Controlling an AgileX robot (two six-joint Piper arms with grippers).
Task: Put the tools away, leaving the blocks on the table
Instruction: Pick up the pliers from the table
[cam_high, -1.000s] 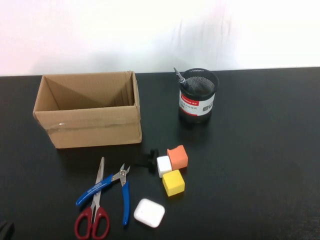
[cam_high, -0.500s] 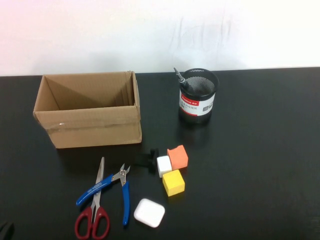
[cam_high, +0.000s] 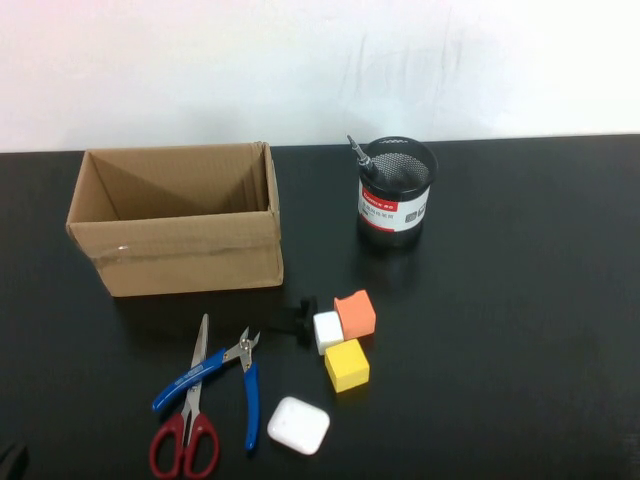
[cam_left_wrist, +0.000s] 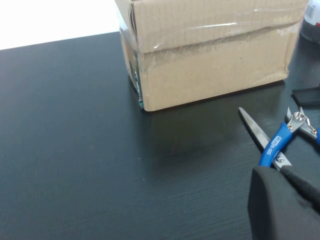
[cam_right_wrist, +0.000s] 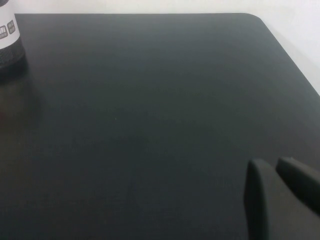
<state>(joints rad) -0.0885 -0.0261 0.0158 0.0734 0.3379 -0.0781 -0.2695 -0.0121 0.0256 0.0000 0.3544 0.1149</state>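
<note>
The black table (cam_high: 520, 300) carries an open cardboard box (cam_high: 175, 220) at 10 o'clock of centre and a black mesh pen cup (cam_high: 395, 192) at 1 o'clock. A slim screwdriver-like tool (cam_high: 358, 154) stands tilted in the cup, tip above the rim.

The red-handled scissors (cam_high: 190, 415) and blue-handled pliers (cam_high: 225, 385) lie crossed at 7 o'clock, below the box. A white rounded-square case (cam_high: 298, 425) lies just beside the pliers at their 4 o'clock.

Near centre, the orange cube (cam_high: 355, 313) and white cube (cam_high: 327, 331) touch; the yellow cube (cam_high: 347, 365) sits at their 6 o'clock. A small black knob-like piece (cam_high: 297, 317) lies against the white cube at 9 o'clock.

The left claw (cam_left_wrist: 280, 205) sits low at the table's near left corner, close to the pliers; it is shut and holds nothing. The right claw (cam_right_wrist: 280, 197) sits at the near right, over bare table, narrowly closed and holding nothing.
</note>
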